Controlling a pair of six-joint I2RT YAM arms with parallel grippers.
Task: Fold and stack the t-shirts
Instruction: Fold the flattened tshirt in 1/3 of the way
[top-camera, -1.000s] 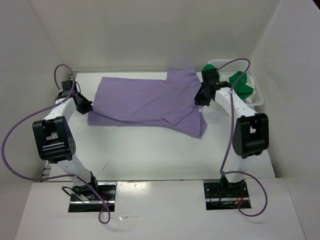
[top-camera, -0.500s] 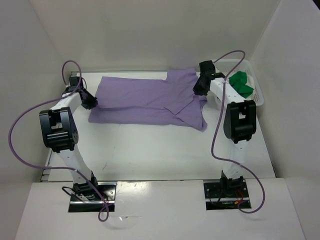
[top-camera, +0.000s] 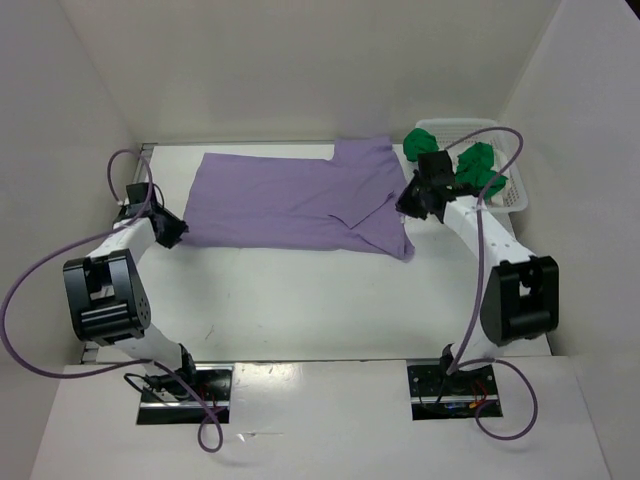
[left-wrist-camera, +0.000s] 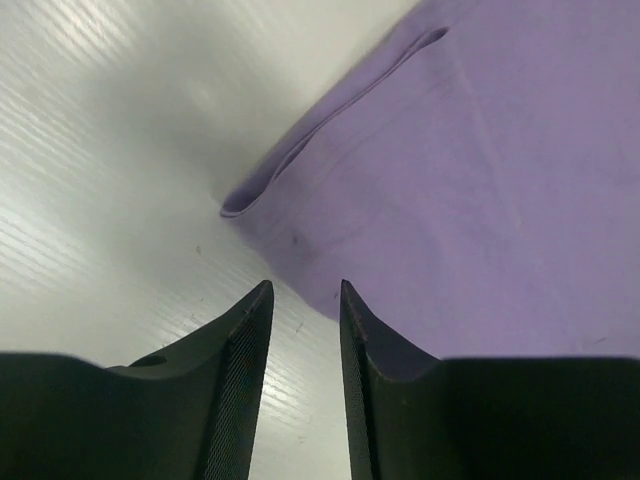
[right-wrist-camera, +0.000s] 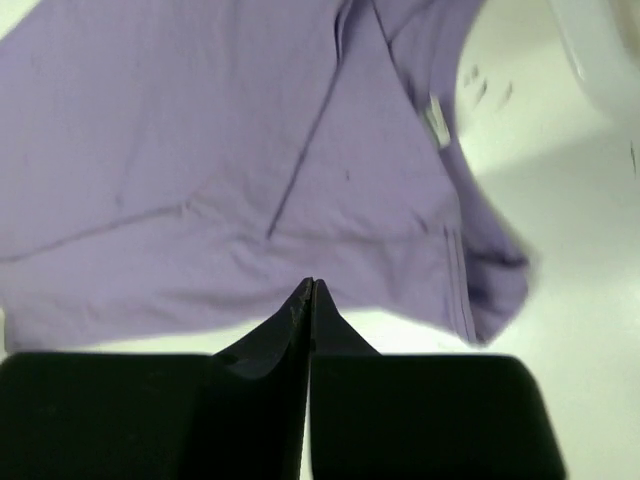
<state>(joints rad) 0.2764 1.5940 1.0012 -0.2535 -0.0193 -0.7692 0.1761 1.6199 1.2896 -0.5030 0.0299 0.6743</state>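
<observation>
A pale lavender t-shirt (top-camera: 300, 205) lies spread flat across the far part of the table, one sleeve folded over near its right end. My left gripper (top-camera: 170, 231) sits at its left near corner. Its jaws (left-wrist-camera: 305, 287) stand apart over bare table, and the shirt's folded edge (left-wrist-camera: 300, 160) lies just beyond the tips. My right gripper (top-camera: 412, 200) hovers at the shirt's right edge. In the right wrist view this gripper (right-wrist-camera: 312, 283) is shut with nothing between the fingers, and the lavender t-shirt (right-wrist-camera: 220, 170) lies below it. A bright green t-shirt (top-camera: 480, 166) is bunched in the basket.
A white mesh basket (top-camera: 455, 124) stands at the back right corner, close to my right arm; its wall (right-wrist-camera: 610, 50) shows at the top right of the right wrist view. White walls enclose the table on the left, back and right.
My left gripper has opened, let go of the shirt's left corner and drawn back toward the near side. My right gripper swung away from the back and stayed shut. The shirt now lies flatter.
</observation>
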